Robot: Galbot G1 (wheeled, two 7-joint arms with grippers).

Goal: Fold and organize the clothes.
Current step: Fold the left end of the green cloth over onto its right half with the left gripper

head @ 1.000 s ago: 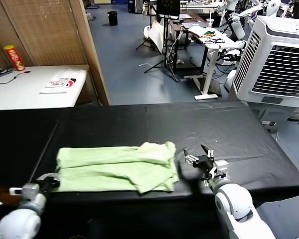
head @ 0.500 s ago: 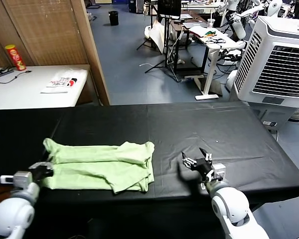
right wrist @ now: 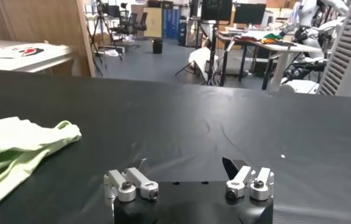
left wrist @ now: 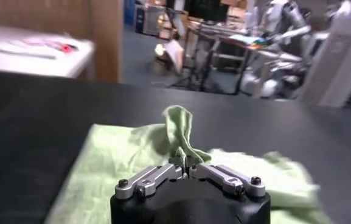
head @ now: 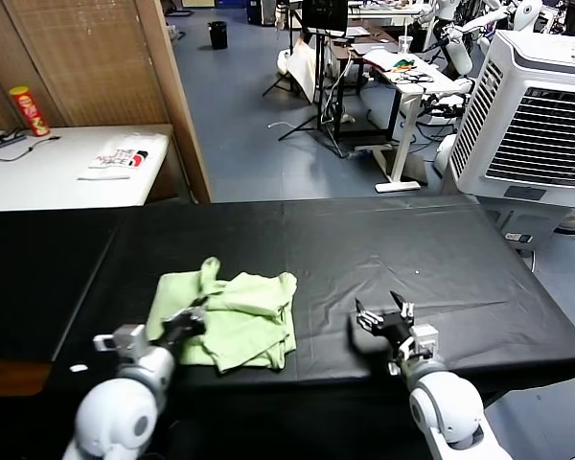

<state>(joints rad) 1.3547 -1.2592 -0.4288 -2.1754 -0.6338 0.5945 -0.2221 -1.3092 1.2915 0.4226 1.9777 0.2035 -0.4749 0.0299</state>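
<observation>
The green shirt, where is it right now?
In the head view, the green shirt lies bunched on the black table, left of centre, pinched by the left end effector.

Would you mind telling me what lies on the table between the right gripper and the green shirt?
Nothing: in the head view, only bare black table cover separates the open right gripper from the shirt, whose other end the left gripper pinches.

Black cloth-covered desk [head: 383, 240] across the foreground. Beyond its far left corner, white side table [head: 38, 182] carrying a red snack canister [head: 27, 110], a folded white item with red-black print [head: 120, 159] and dark cables. Wooden partition [head: 96, 57] behind. Large white air cooler [head: 532, 125] at right; cluttered white workstation [head: 402, 72] on blue floor beyond.
</observation>
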